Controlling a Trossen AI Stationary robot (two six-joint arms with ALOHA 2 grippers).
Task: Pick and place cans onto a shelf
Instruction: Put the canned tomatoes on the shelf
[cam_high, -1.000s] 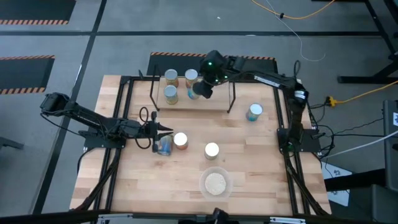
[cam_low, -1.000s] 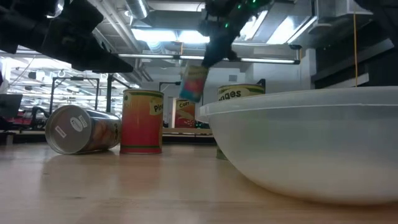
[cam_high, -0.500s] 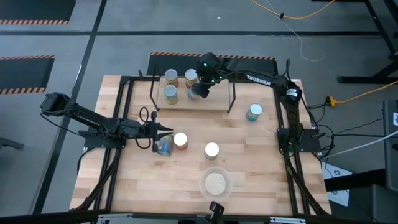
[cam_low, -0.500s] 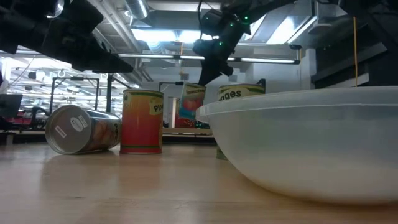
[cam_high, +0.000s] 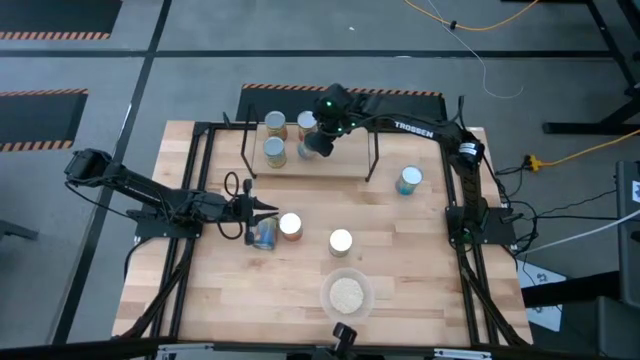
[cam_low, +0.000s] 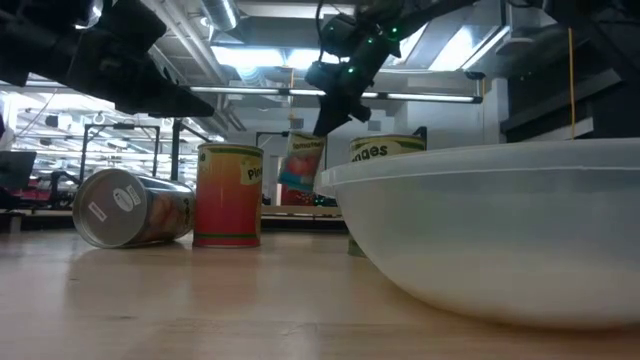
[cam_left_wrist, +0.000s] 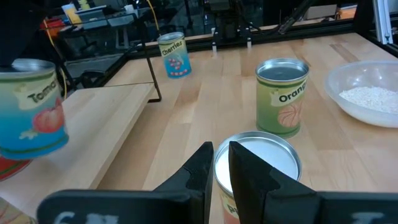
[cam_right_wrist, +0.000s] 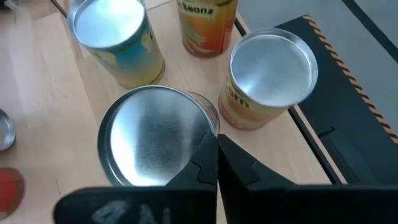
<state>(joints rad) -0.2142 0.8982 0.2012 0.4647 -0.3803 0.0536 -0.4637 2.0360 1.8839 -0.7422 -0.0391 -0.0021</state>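
Right gripper (cam_high: 318, 139) is over the shelf (cam_high: 340, 166), fingers pinched onto the rim of a blue-labelled can (cam_low: 300, 163) that hangs tilted beside three cans already standing there. One of those, the can nearest the held one (cam_right_wrist: 269, 73), sits just beside it. Left gripper (cam_high: 262, 208) stays low over the table, jaws nearly together, above a can lying on its side (cam_high: 264, 234). Nothing visibly gripped there. An upright can (cam_high: 290, 225) stands right next to it.

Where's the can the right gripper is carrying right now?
In the high view, the carried can hangs tilted in the right gripper over the shelf, beside three cans already there.
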